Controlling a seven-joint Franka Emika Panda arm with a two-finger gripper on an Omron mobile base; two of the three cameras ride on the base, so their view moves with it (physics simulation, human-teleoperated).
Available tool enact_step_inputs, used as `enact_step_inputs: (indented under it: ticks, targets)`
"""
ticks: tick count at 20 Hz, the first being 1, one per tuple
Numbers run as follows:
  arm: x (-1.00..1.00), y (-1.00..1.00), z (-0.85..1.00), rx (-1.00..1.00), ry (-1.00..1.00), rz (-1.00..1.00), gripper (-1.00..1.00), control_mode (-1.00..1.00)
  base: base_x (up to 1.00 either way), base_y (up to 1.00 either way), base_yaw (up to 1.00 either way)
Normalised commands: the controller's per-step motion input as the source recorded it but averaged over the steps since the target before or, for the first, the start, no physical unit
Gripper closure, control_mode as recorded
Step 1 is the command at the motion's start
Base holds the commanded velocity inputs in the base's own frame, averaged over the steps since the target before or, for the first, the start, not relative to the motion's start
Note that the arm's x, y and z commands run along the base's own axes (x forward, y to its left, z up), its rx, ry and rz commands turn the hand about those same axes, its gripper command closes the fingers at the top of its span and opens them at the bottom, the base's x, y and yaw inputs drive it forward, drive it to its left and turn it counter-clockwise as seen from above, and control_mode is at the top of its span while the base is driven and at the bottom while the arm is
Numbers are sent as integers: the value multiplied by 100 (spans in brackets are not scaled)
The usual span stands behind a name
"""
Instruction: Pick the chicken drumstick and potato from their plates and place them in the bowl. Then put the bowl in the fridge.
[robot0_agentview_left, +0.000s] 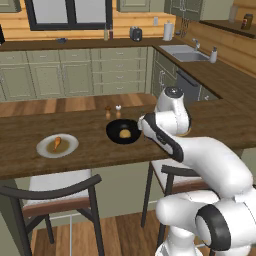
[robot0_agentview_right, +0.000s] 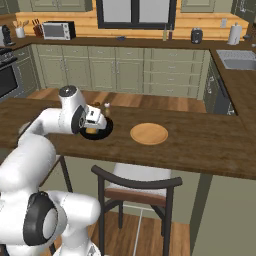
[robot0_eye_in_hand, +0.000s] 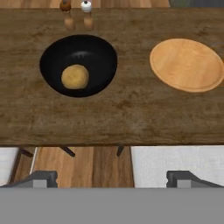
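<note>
Your potato (robot0_eye_in_hand: 75, 77) lies inside the black bowl (robot0_eye_in_hand: 98, 57), which sits ahead of the hand and off to the left in the hand view, with the empty tan-orange plate (robot0_eye_in_hand: 187, 64) well apart on its right. From the left base view you see the chicken drumstick (robot0_agentview_left: 57, 143) resting on the pale grey-white plate (robot0_agentview_left: 70, 148), far along the counter from the bowl. All of this stands on a dark wooden counter (robot0_eye_in_hand: 131, 113), and just beyond the bowl you have two small shakers (robot0_eye_in_hand: 76, 13), one brown-topped and one white-topped. Chairs with pale seats are tucked under the counter's near edge, and behind it you look onto green-grey cabinets, a sink (robot0_agentview_left: 184, 52) in the corner and a microwave (robot0_agentview_right: 58, 30) on the far worktop. Your gripper (robot0_eye_in_hand: 113, 178) hangs back over the counter's near edge, its fingertips (robot0_eye_in_hand: 39, 178) spread wide, holding nothing and touching nothing.
</note>
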Motion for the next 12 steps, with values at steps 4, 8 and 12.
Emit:
enact_step_inputs:
  ticks: [4, 8, 12]
  targets:
    - [-57, 1, 34, 0, -17, 0, -100, -100, 0, 0, 0]
    - [-38, 12, 2, 0, -6, 0, -100, -100, 0, 0, 0]
    - [-25, 9, 1, 1, 0, 0, -100, 100, -45, 4, 0]
